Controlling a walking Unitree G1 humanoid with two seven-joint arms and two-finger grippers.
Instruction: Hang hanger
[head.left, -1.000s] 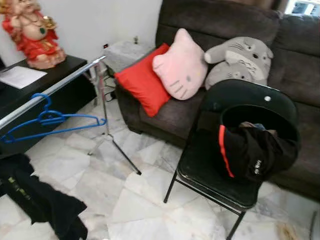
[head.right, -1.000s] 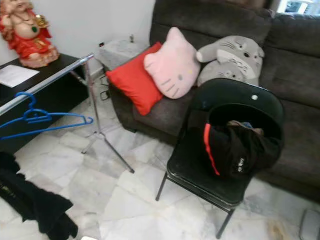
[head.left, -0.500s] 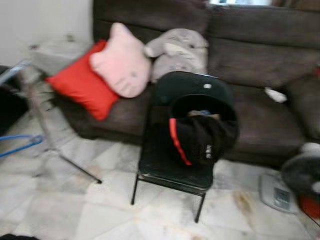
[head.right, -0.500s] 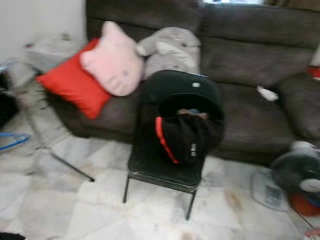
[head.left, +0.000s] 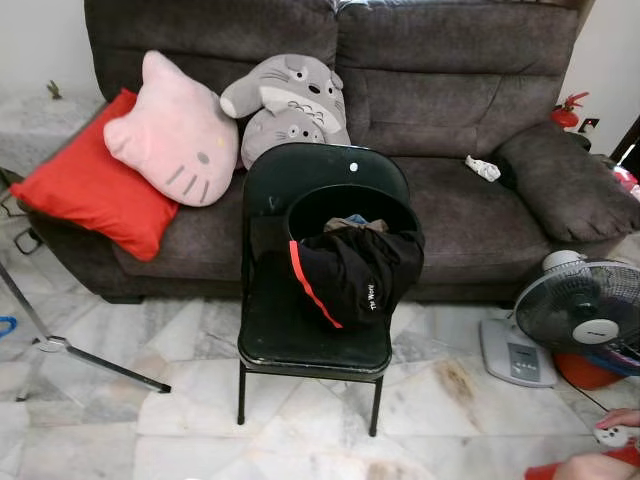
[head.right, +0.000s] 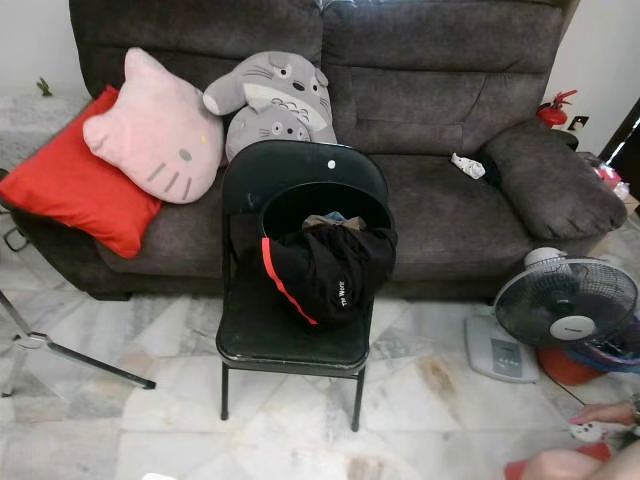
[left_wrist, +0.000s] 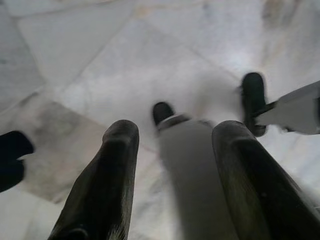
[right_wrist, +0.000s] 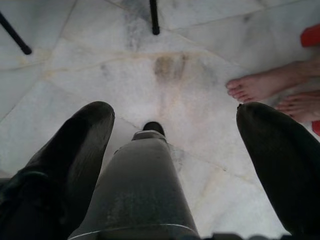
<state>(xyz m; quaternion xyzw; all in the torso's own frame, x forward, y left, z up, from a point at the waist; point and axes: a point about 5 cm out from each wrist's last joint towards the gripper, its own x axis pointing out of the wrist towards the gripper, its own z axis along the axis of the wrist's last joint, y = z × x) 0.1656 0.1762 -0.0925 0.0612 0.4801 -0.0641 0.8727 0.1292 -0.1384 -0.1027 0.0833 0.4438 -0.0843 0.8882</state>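
Down over the pale marble floor (left_wrist: 75, 50), left pincer (left_wrist: 175, 132) spread wide and empty. Right pincer (right_wrist: 176, 115) likewise wide, holding nothing, near a person's bare feet (right_wrist: 260, 85). Ahead, black folding chair (head.left: 300, 340) before the grey sofa (head.left: 450, 80), with a black garment (head.left: 360, 275) with a red stripe bundled on the seat. On the sofa, red cushion (head.left: 85, 190), pink cat cushion (head.left: 175, 145), grey plush (head.left: 285, 95). At far left, beside the rack leg (head.left: 90, 358), a blue sliver of hanger (head.left: 4, 325). Fan (head.left: 575, 320) at right.
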